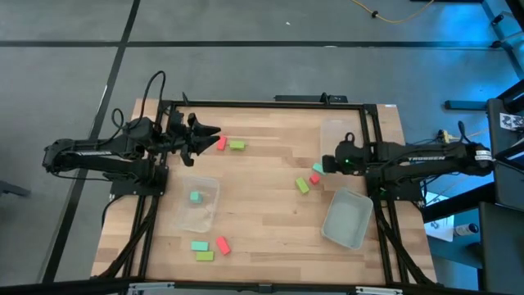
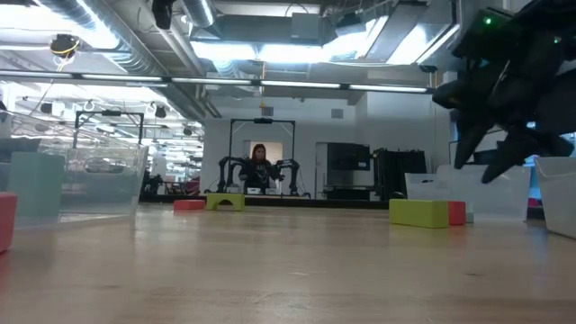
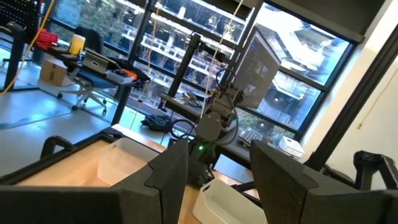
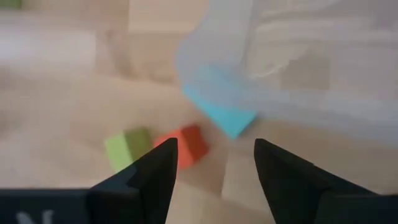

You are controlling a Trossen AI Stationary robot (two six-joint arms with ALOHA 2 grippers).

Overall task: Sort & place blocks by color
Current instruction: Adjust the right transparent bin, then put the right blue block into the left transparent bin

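Observation:
My right gripper stands open above the table, tipped down, with nothing between its fingers. Just ahead of it a teal block, a red block and a lime block lie flat on the wood; in the high view they show as teal block, red block and lime block. My left gripper hangs open at the far left, pointing across the table, beside a red block and a lime block. Another teal block lies inside a clear tub.
A clear tub stands at the far right, close to the teal block by my right gripper. A third tub sits at the near right. Near the front edge lie a teal block, a lime block and a red block.

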